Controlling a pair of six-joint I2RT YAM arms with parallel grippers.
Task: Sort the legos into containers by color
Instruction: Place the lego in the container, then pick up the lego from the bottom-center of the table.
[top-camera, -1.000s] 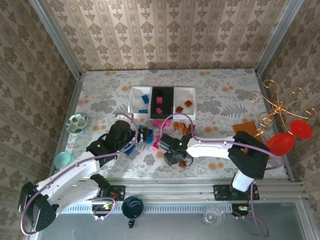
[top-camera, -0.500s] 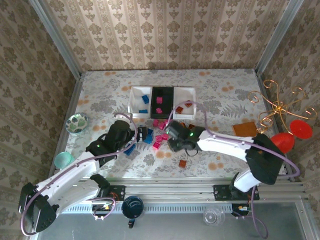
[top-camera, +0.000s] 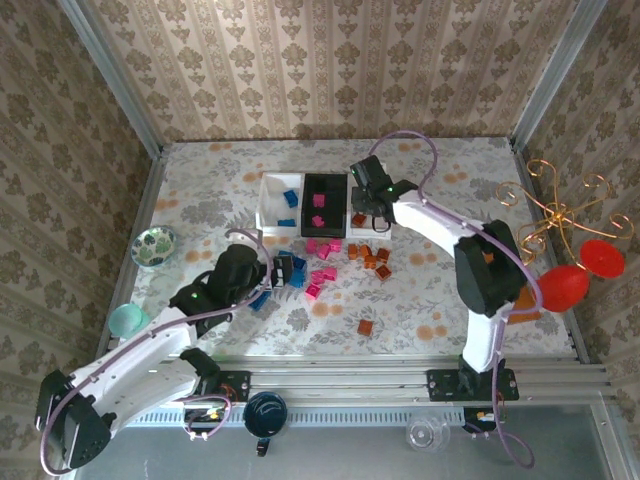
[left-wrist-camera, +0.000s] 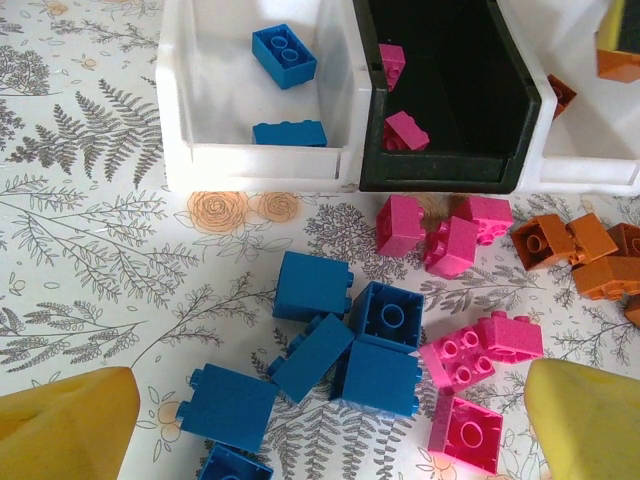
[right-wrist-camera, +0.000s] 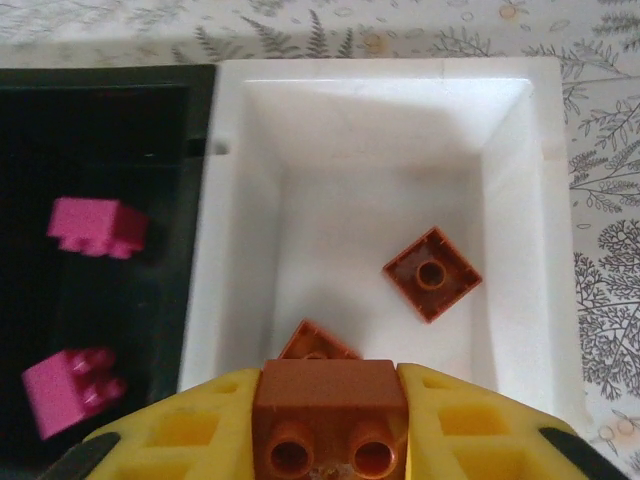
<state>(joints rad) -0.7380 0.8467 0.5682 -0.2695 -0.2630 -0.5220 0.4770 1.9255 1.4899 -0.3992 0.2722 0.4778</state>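
My right gripper is shut on an orange-brown lego and hangs over the right white tray, where two orange-brown legos lie. The black tray beside it holds two pink legos. My left gripper is open, its yellow fingers spread high by a cluster of blue legos on the table. Pink legos and orange-brown legos lie to the right of them. The left white tray holds two blue legos.
A green patterned bowl and a teal cup stand at the left edge. A copper wire stand with red ornaments fills the right side. One orange-brown lego lies alone near the front. A dark mug sits below the rail.
My right arm has swung from the middle of the table up to the right white tray with the orange-brown lego in its grip. The left arm has hardly moved.
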